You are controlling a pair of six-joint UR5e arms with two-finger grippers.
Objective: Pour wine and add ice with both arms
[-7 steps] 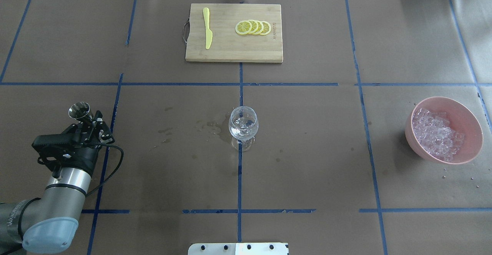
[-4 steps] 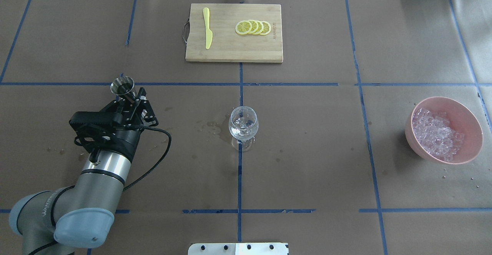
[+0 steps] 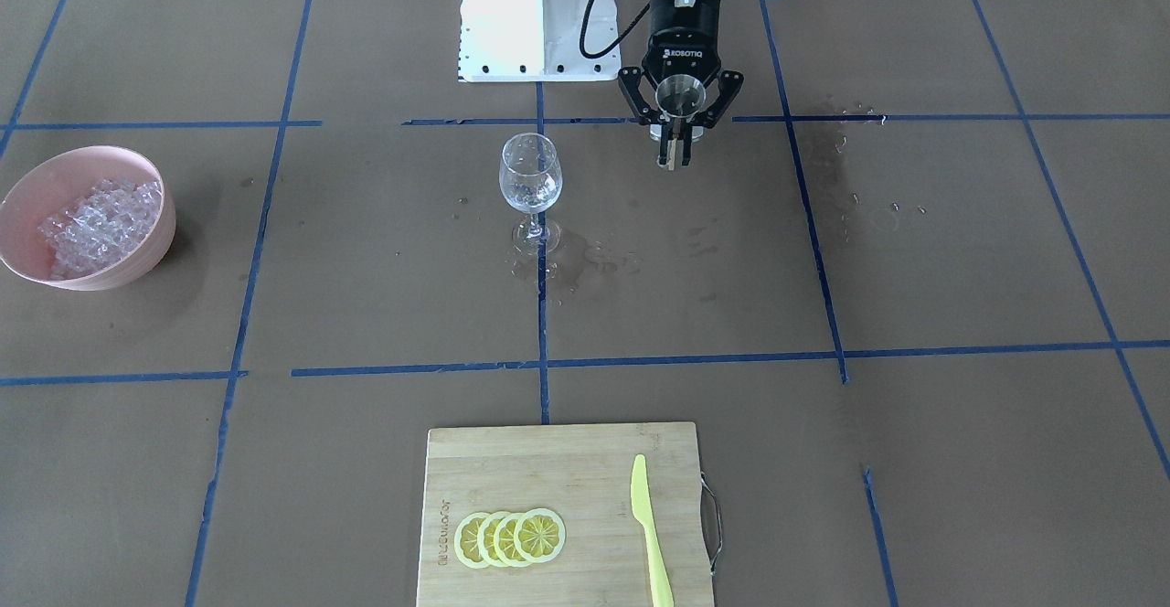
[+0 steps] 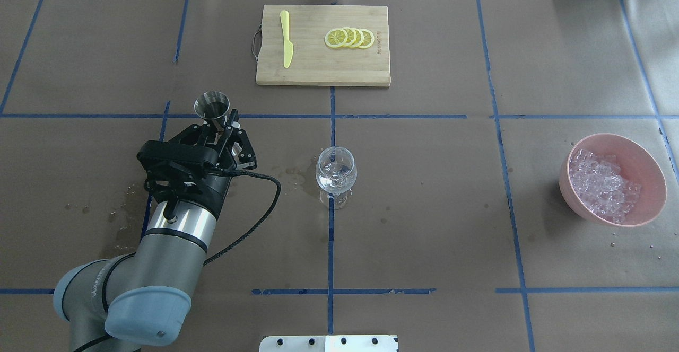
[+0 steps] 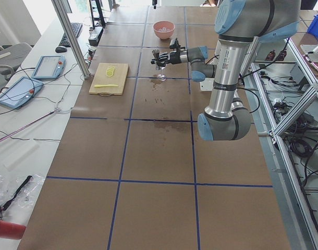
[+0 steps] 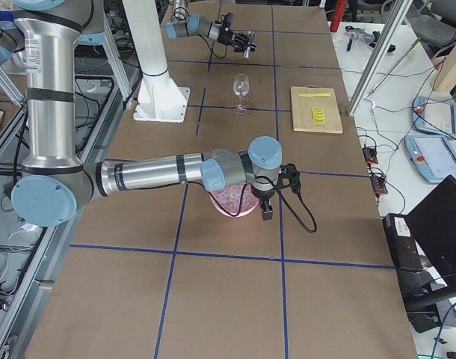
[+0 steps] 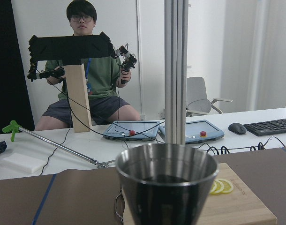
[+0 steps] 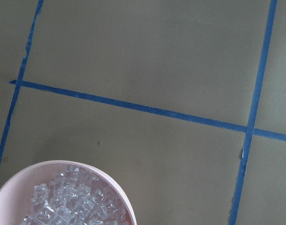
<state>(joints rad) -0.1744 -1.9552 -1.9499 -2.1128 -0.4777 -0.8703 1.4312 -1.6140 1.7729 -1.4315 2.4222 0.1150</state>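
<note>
While the ice (image 4: 602, 185) lies heaped in a pink bowl (image 4: 651, 157) at the right end of the desk (image 4: 424, 209), well apart from the left hand (image 4: 218, 125), it is seen as small clear cubes. The left hand is clamped on a metal cup (image 4: 211, 105); the opening of the right hand (image 6: 266, 212) cannot be told.

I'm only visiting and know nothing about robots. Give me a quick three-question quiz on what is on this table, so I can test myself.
1. How many lemon slices lie on the cutting board?
2. True or false: the metal cup clamped in the left gripper is directly above the wine glass.
3. What is in the pink bowl? A lemon slices, B ice, C nothing.
Key: 1 four. 2 false, the cup is off to one side of the glass. 3 B.
</note>
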